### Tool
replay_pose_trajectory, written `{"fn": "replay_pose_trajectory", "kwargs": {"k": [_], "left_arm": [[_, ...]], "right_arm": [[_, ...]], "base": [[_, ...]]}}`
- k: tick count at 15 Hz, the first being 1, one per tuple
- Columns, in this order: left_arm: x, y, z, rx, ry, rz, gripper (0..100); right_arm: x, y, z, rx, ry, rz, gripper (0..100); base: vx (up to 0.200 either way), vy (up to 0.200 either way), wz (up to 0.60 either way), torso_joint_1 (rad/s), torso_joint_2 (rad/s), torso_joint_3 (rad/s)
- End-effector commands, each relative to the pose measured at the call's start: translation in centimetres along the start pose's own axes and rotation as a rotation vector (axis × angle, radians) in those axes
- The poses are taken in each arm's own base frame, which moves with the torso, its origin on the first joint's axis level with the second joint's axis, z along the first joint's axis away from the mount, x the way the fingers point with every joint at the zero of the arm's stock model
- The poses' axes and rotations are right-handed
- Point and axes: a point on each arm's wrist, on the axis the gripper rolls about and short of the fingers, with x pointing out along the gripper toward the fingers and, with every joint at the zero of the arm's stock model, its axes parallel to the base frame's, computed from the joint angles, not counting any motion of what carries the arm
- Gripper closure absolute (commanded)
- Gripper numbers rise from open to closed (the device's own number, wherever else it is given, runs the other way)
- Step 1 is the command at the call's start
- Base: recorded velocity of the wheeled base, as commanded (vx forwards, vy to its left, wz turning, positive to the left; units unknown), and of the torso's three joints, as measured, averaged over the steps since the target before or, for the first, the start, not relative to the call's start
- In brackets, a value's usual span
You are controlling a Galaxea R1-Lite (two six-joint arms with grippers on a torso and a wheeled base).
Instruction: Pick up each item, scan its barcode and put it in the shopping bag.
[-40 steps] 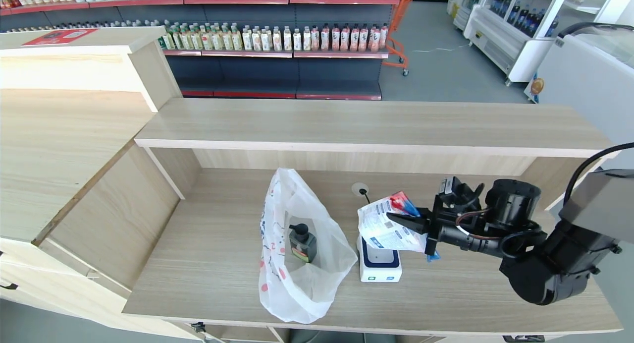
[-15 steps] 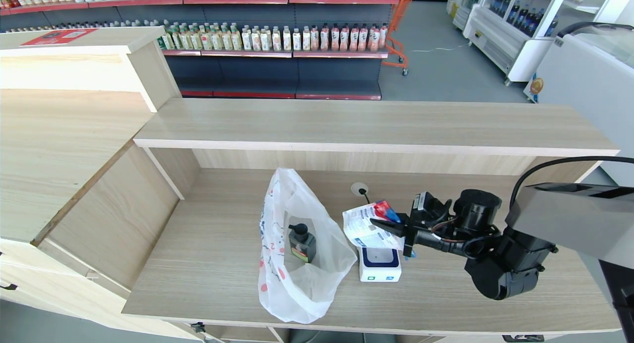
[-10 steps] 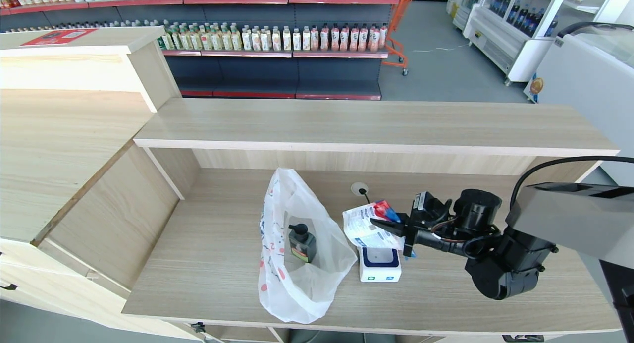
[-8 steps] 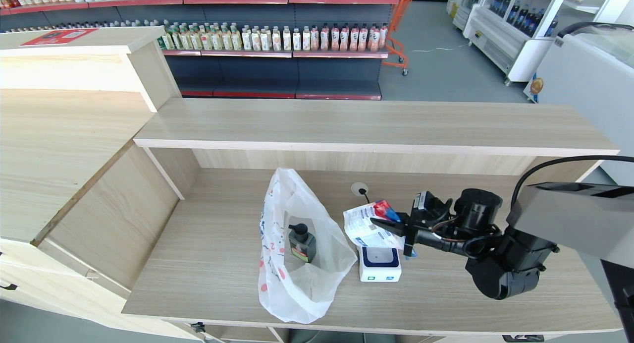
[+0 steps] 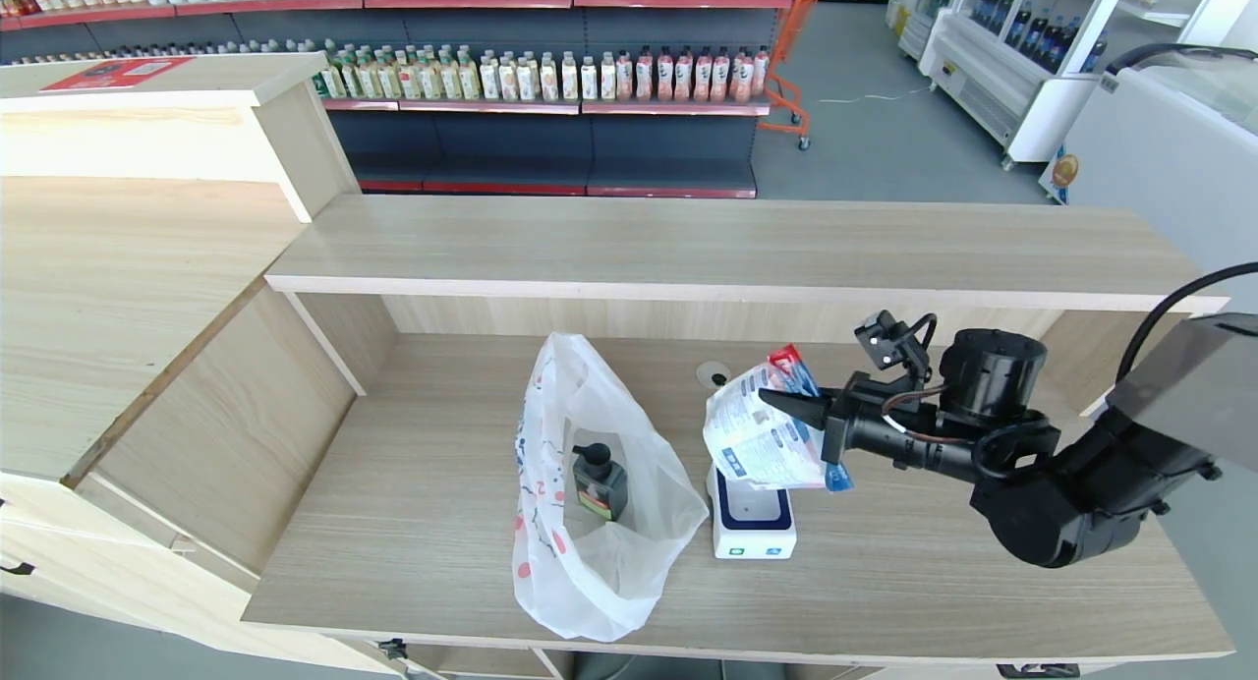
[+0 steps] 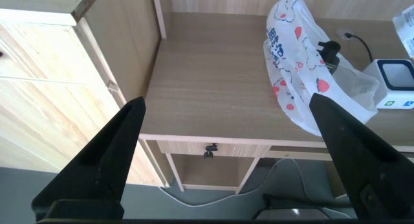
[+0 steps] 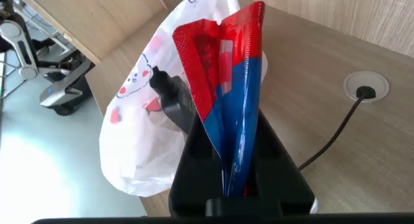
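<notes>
Checkout counter (image 5: 413, 503), scanner (image 5: 753, 525) beneath held packet (image 5: 759, 436), bottle (image 5: 600, 481) inside shopping bag (image 5: 590, 587)

One bag (image 5: 550, 562), one bottle (image 5: 600, 483), one pouch (image 5: 759, 436), one scanner (image 5: 753, 535)

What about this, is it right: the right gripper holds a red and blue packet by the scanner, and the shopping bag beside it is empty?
The shopping bag is not empty: a dark pump bottle sits in it, as the head view shows. The right gripper does hold the packet by the scanner.

Wood counter (image 5: 688, 238); bottle shelves (image 5: 550, 76); grey floor (image 5: 885, 130); freezers (image 5: 1160, 140).
</notes>
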Motion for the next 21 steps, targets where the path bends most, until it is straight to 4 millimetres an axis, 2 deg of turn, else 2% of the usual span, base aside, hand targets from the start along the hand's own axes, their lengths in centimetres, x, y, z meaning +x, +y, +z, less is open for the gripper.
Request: {"fn": "replay_pose_trajectory", "kwargs": {"k": [1,5,12,18,21], "left_arm": [[0.0,0.0,0.0,-0.001,-0.001,0.0,0],[0.0,0.0,0.0,-0.001,-0.001,0.0,0],[0.0,0.0,0.0,-0.004,-0.001,0.001,0],[0.0,0.0,0.0,-0.001,-0.001,0.001,0],[0.0,0.0,0.0,-0.001,-0.001,0.001,0]], "right_arm": [[-0.7,0.8,2.7,0.013,-0.059,-0.016,100],[-2.2,0.7,2.5,0.122,-0.006,-0.052,100],[-3.0,1.5,2.4,0.173,0.006,-0.051,100],[-3.5,1.8,2.2,0.245,0.018,-0.057,100],[-2.8,1.2,1.6,0.245,0.025,-0.058,100]], "base": [[0.0,0.0,0.0,0.0,0.0,0.0],[0.0,0.0,0.0,0.0,0.0,0.0],[0.0,0.0,0.0,0.0,0.0,0.0],[0.0,0.2,0.0,-0.002,0.0,0.002],[0.0,0.0,0.0,0.0,0.0,0.0]]}}
